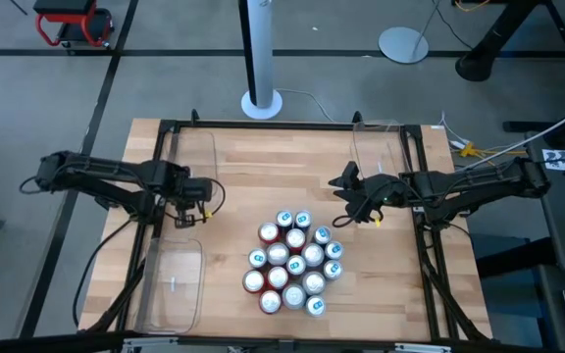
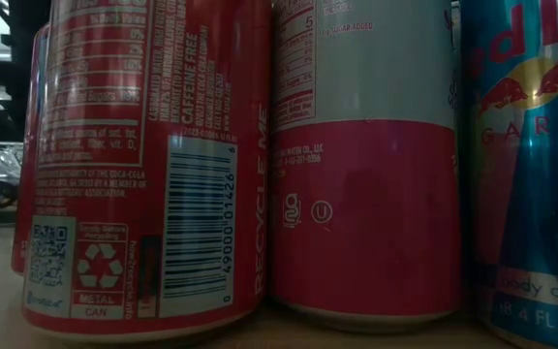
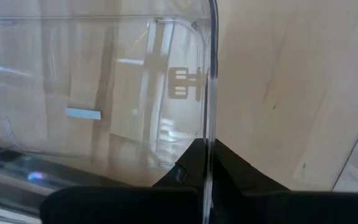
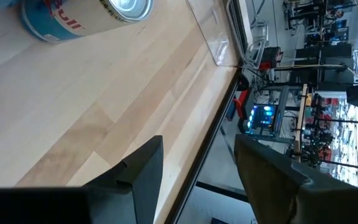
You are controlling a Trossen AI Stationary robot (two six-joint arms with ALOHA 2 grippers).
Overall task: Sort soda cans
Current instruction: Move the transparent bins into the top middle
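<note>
Several soda cans [image 1: 292, 260], teal, red and silver-and-red, stand upright in a tight cluster on the wooden table's near middle. The low view shows a red can [image 2: 143, 165], a silver-and-red can [image 2: 366, 165] and a teal can [image 2: 531, 174] up close. My left gripper [image 1: 198, 203] is left of the cluster, shut on the wall of a clear plastic bin [image 3: 92, 93]. My right gripper [image 1: 353, 201] hovers open just beyond the cluster's far right, with nothing between its fingers [image 4: 142, 180]. A teal can [image 4: 82, 15] stands ahead of it. My left gripper pinches the clear bin's upright side wall [image 3: 211, 134] at its rim, one finger [image 3: 182, 171] inside the bin and one outside. The fingers point steeply down from above and lie across the wall. The bin's floor looks flat on the table.
A second clear bin [image 1: 173, 284] lies at the table's near left, and another [image 1: 376, 147] stands at the far right. A black frame [image 1: 430, 245] runs along the table's edges. Bare wood lies between the bins and the cans.
</note>
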